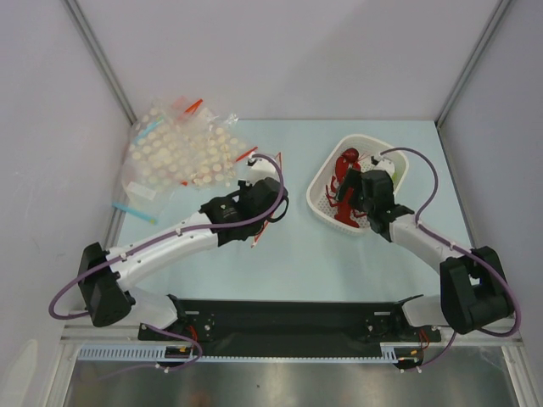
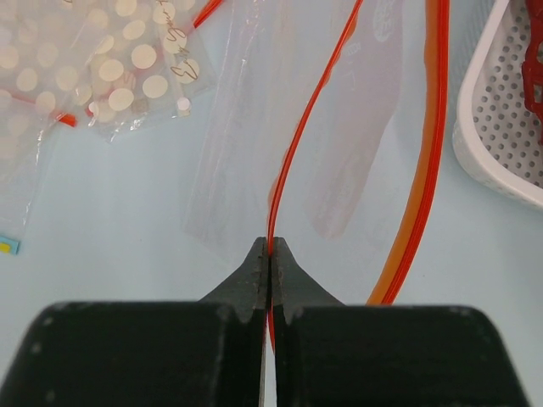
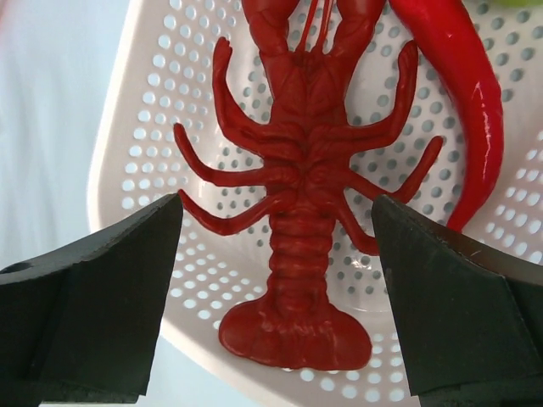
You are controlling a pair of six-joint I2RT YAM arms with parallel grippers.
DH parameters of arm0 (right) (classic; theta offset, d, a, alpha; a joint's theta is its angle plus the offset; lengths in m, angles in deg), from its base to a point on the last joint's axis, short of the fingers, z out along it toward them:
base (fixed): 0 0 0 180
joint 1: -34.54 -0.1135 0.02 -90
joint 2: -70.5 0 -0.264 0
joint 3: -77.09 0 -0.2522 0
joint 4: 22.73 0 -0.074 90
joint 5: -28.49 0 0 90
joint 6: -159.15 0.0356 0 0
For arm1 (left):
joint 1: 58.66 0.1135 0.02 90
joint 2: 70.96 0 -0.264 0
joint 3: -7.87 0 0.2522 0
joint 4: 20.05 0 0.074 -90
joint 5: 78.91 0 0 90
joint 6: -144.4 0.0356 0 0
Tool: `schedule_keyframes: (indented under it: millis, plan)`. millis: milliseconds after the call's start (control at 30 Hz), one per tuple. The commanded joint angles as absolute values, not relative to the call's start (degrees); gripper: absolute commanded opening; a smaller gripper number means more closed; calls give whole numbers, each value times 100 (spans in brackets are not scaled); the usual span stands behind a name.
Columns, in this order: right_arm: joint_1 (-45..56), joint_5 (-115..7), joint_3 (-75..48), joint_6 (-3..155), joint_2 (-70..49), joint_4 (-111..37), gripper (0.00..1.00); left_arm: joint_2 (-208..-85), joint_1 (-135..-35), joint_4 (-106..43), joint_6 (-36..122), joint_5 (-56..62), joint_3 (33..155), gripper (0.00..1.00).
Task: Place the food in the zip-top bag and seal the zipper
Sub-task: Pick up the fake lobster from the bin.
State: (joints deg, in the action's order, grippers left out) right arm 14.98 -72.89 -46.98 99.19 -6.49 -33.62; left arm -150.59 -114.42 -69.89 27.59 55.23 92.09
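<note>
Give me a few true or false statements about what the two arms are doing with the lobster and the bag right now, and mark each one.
1. The left end effector is shut on the zipper. True.
2. The lobster is inside the zip-top bag. False: it lies in the white basket.
3. The right end effector is open above the lobster. True.
4. The right end effector grips the red chili. False: the chili lies ungripped beside the lobster.

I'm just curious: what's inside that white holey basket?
A red toy lobster lies flat inside the basket, a glossy red pepper beside it. The right gripper above hides part of the basket floor.
</note>
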Motion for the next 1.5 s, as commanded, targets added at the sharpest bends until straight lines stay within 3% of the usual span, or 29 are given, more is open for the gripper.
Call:
schedule_keyframes:
  millis: [0, 167, 367, 633, 733, 767, 833, 867, 900, 1233, 1467]
  plan:
    - [1249, -7671, -4477, 9185, -780, -3088, 97, -14830, -11499, -6844, 2865, 5688, 9177, 0]
    - [475, -8217, -4416, 7848, -1131, -2691, 98, -14778, -11517, -6800, 2874, 5697, 9151, 1]
    - [351, -8524, -3906, 7091, -1948, -2726, 98, -14769, -11526, -6835, 2883, 5741, 9151, 0]
    - [167, -10298, -2659, 6554, -3520, -3419, 96, -14575, -11561, -6703, 2909, 5679, 9037, 0]
    - [167, -10545, -2403, 6519, -3768, -3456, 87, -14584, -11570, -6712, 2918, 5697, 9045, 0]
    - [184, -10581, -2385, 6615, -3812, -3430, 66, -14601, -11570, -6721, 2918, 5697, 9054, 0]
    - [193, -10511, -2368, 6703, -3752, -3499, 40, -14610, -11570, -6721, 2909, 5697, 9054, 0]
    - [184, -10398, -2385, 6721, -3551, -3535, 15, -14619, -11570, -6738, 2909, 5723, 9054, 0]
    - [184, -10344, -2463, 6782, -3427, -3535, 1, -14619, -11578, -6738, 2909, 5714, 9054, 0]
    - [-158, -9905, -3562, 7239, -994, -3183, 0, -14654, -11578, -6738, 2909, 5767, 9063, 0]
    - [-133, -8754, -4132, 7626, 422, -3061, 0, -14733, -11587, -6730, 2909, 5767, 9072, 0]
